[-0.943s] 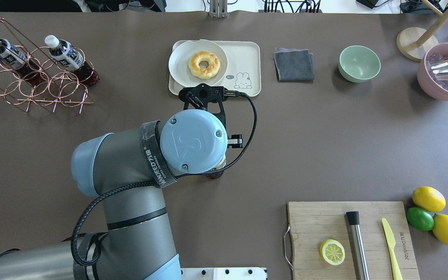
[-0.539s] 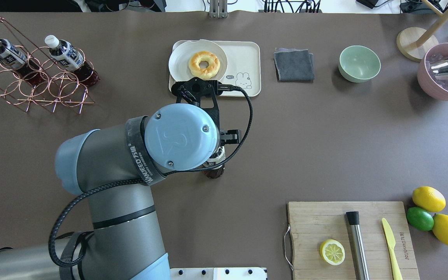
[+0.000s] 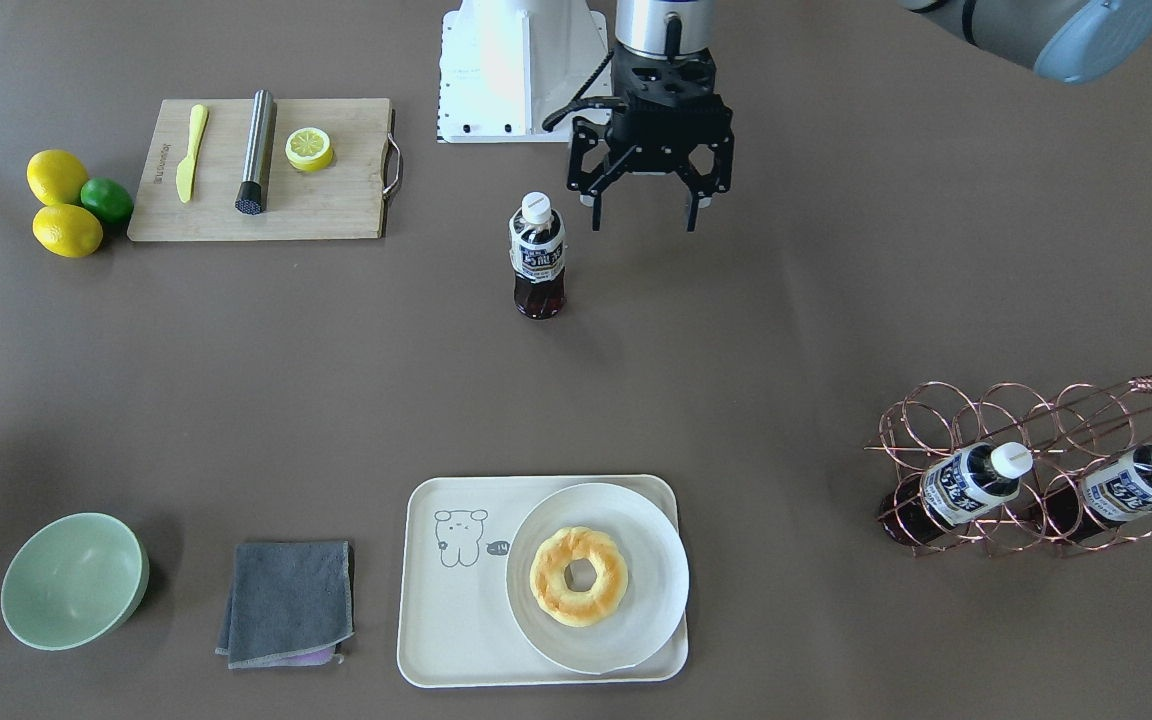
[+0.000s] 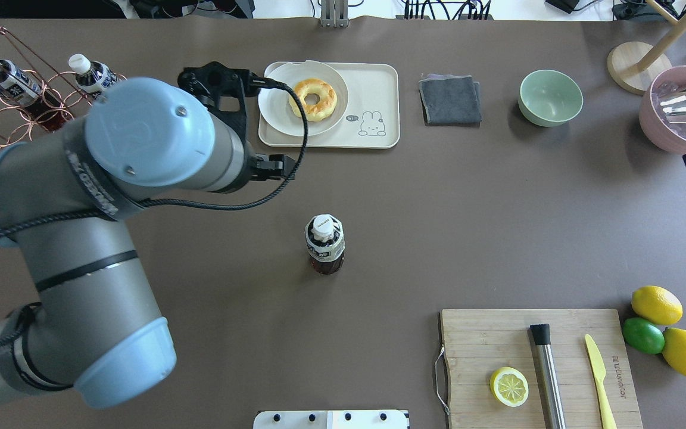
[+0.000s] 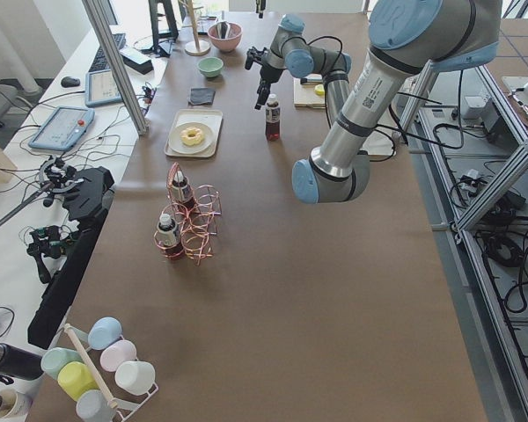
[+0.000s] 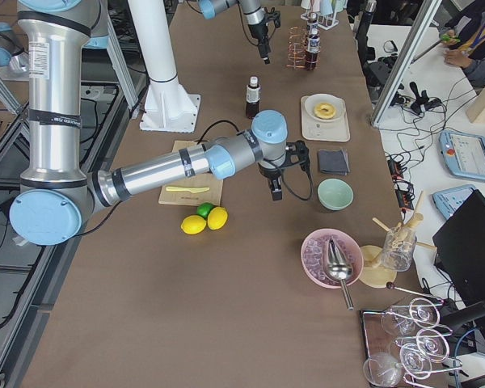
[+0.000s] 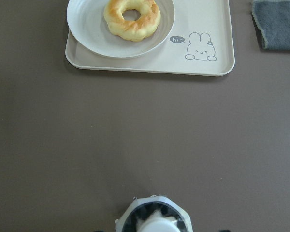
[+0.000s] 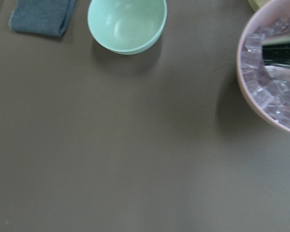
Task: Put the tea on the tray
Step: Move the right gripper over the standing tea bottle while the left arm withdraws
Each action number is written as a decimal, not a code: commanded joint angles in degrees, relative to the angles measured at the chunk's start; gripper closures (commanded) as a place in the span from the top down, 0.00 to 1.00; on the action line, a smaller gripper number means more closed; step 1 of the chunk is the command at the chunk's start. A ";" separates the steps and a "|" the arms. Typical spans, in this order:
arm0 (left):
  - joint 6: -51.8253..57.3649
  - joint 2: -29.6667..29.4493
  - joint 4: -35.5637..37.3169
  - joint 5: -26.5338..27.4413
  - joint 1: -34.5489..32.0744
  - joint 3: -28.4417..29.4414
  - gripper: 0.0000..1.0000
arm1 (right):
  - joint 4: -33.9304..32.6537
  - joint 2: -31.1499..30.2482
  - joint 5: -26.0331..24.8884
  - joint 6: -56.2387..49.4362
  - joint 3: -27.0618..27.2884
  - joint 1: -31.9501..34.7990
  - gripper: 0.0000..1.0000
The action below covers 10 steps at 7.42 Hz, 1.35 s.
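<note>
The tea bottle (image 4: 325,244) stands upright and alone on the brown table, well short of the tray; it also shows in the front view (image 3: 539,255) and at the bottom edge of the left wrist view (image 7: 154,221). The cream tray (image 4: 373,83) with the rabbit drawing holds a white plate (image 4: 277,107) with a doughnut (image 4: 313,98). My left gripper (image 3: 642,222) is open and empty, raised above the bottle. My right gripper (image 6: 274,190) hangs near the green bowl; I cannot tell whether it is open.
A copper wire rack (image 3: 1016,440) holds two alike bottles (image 3: 971,480). A grey cloth (image 4: 450,98), green bowl (image 4: 550,97) and pink ice bowl (image 4: 682,113) lie beside the tray. A cutting board (image 4: 498,339) and citrus fruit (image 4: 658,328) sit at the near right.
My left arm has risen and drawn back from over the bottle, uncovering it. The bottle stays where it stood.
</note>
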 commanded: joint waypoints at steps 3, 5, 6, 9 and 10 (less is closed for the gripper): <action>23.80 21.51 -15.63 -18.57 -19.56 -2.06 0.97 | -0.90 14.61 -15.83 34.86 10.01 -25.44 0.99; 34.42 28.75 -21.54 -25.17 -27.73 0.20 0.97 | -9.21 25.15 -24.78 43.42 10.01 -34.94 0.99; 40.75 31.13 -24.09 -29.38 -32.73 3.18 0.97 | -16.48 31.82 -28.58 45.63 9.84 -38.64 0.99; 43.36 32.65 -27.10 -32.41 -35.86 5.94 0.97 | -22.88 43.37 -39.75 45.57 4.24 -48.07 0.95; 43.53 33.61 -27.19 -32.41 -35.95 5.76 0.97 | -23.84 43.83 -40.56 44.69 3.86 -48.43 0.94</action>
